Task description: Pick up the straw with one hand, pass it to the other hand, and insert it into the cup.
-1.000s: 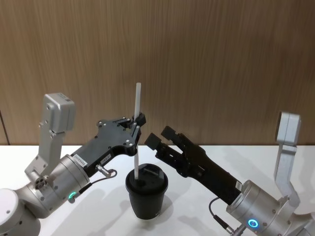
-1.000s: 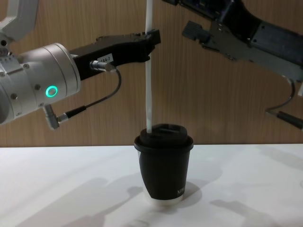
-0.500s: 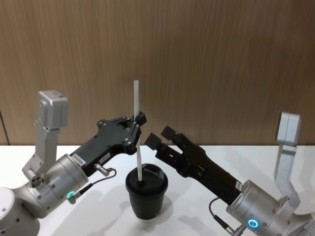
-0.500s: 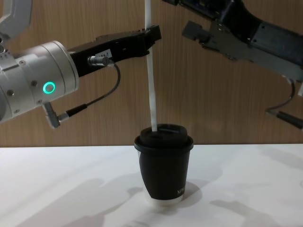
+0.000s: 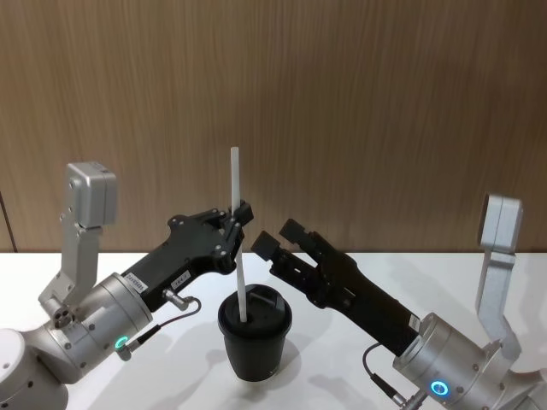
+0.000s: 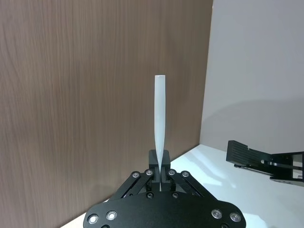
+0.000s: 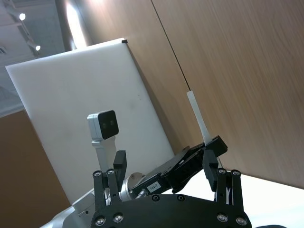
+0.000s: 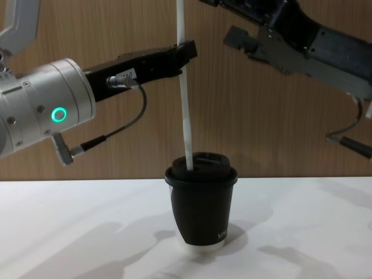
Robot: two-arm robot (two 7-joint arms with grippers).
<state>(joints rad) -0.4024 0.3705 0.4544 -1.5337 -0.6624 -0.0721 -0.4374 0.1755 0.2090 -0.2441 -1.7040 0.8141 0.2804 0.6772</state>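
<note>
The white straw [image 5: 235,181] stands nearly upright, leaning slightly, with my left gripper [image 5: 239,220] shut on it about halfway up. Its lower end meets the lid of the black cup [image 5: 255,342]; how deep it goes I cannot tell. In the chest view the straw [image 8: 185,110] runs from the left gripper [image 8: 187,51] down to the cup [image 8: 201,203]. My right gripper [image 5: 279,239] hangs open and empty just right of the straw, above the cup. The left wrist view shows the straw [image 6: 159,118] rising out of the shut fingers.
The cup stands on a white table [image 8: 302,232] with free room on both sides. A brown wood-panelled wall [image 5: 385,102] closes the back. In the right wrist view, the left gripper [image 7: 211,147] and straw [image 7: 198,118] show beyond my open right gripper [image 7: 164,164].
My left gripper has sunk a little with the straw, and the straw's lower end has shifted from the lid's left edge further onto the lid. The right arm has not moved.
</note>
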